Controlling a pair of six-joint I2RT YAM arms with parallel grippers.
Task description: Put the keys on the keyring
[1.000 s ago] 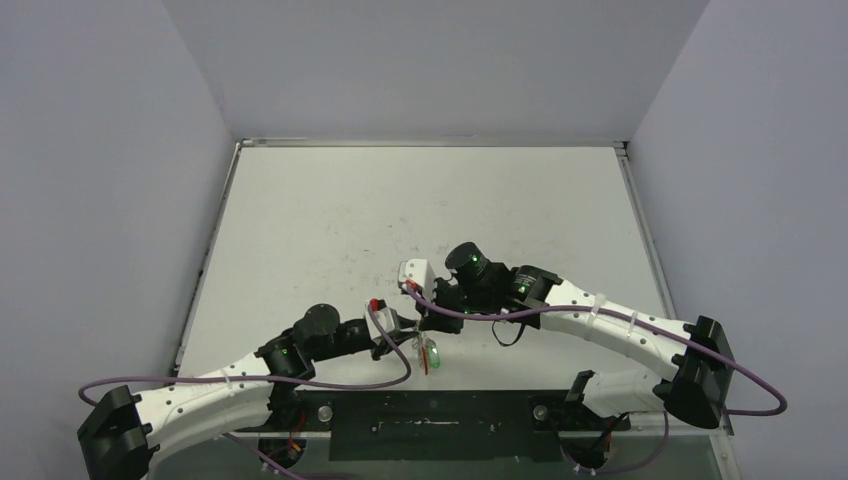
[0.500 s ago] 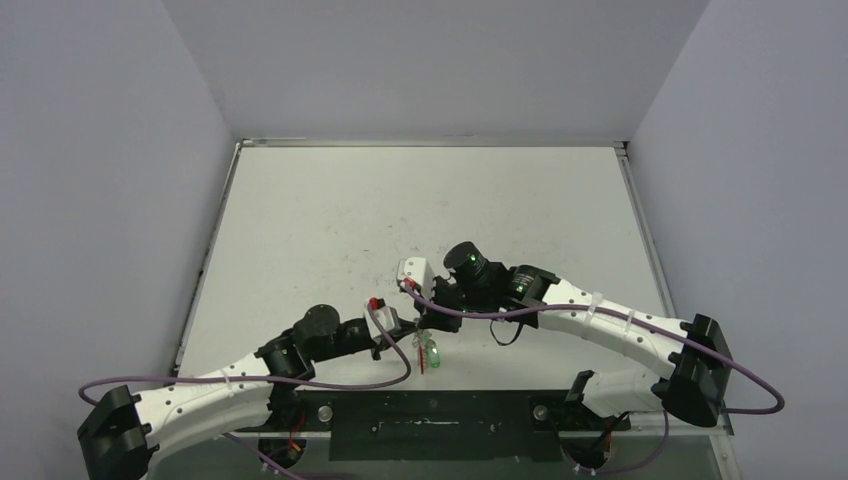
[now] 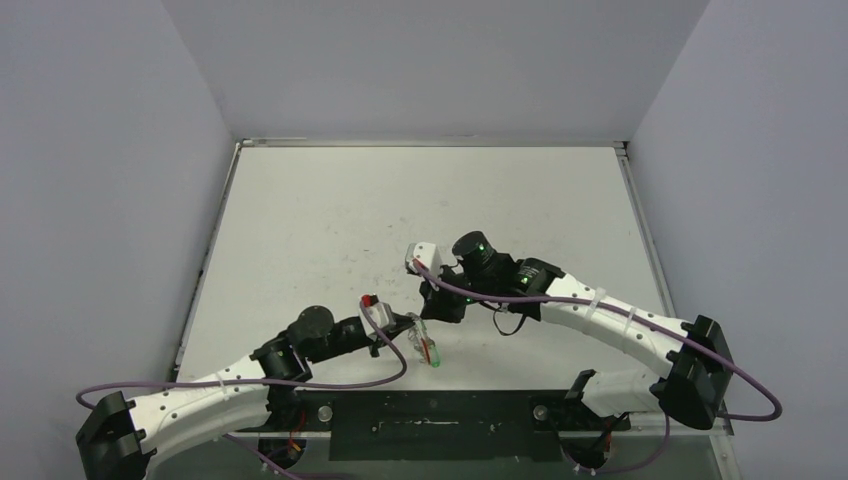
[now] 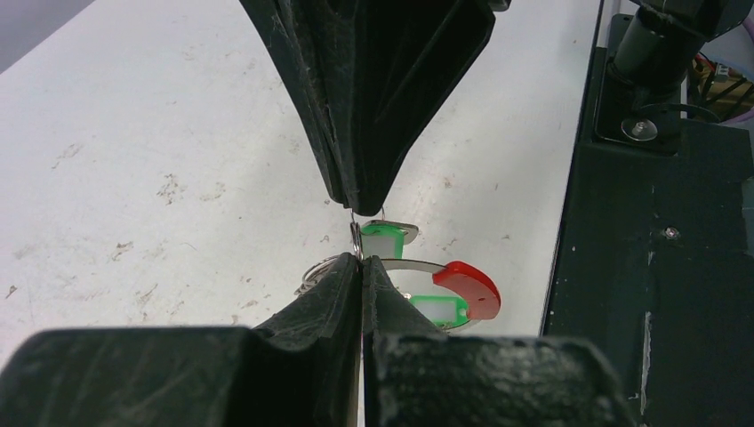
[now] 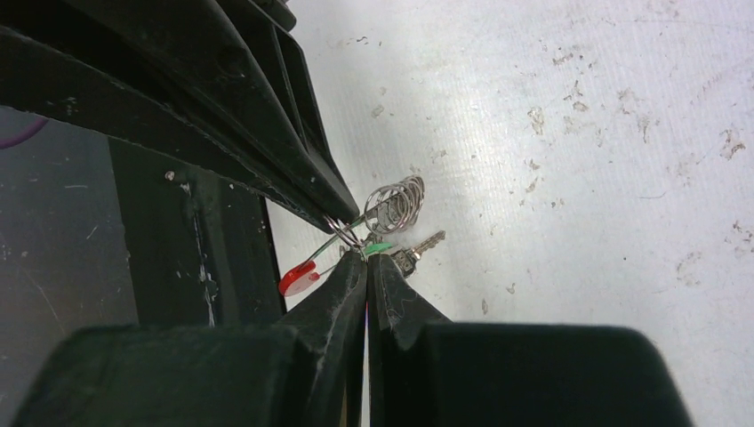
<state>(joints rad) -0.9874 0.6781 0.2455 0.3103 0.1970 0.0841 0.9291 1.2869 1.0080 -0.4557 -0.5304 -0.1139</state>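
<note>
The keyring (image 4: 418, 264) is a silvery loop with a curved red segment (image 4: 471, 286), and a small wire coil (image 5: 397, 203) hangs by it. The keys (image 5: 422, 245) are tiny and silver, joined to green tags (image 4: 384, 240). In the top view the bundle (image 3: 430, 350) hangs just above the table's near edge, between both arms. My left gripper (image 4: 362, 258) is shut on a thin wire of the keyring. From the opposite side my right gripper (image 5: 366, 253) meets it tip to tip, shut at the green tag of the keys. Exactly which wire each tip pinches stays hidden.
A black base plate (image 3: 440, 420) with bolts runs along the near edge right under the bundle. Purple cables (image 3: 330, 382) loop off both arms. The white table (image 3: 420, 210) stretches back to grey walls on three sides.
My left gripper has closed on the ring's wire. The right wrist has shifted a little back and right, the left arm has drawn back slightly to the left, and the bundle has tilted slightly.
</note>
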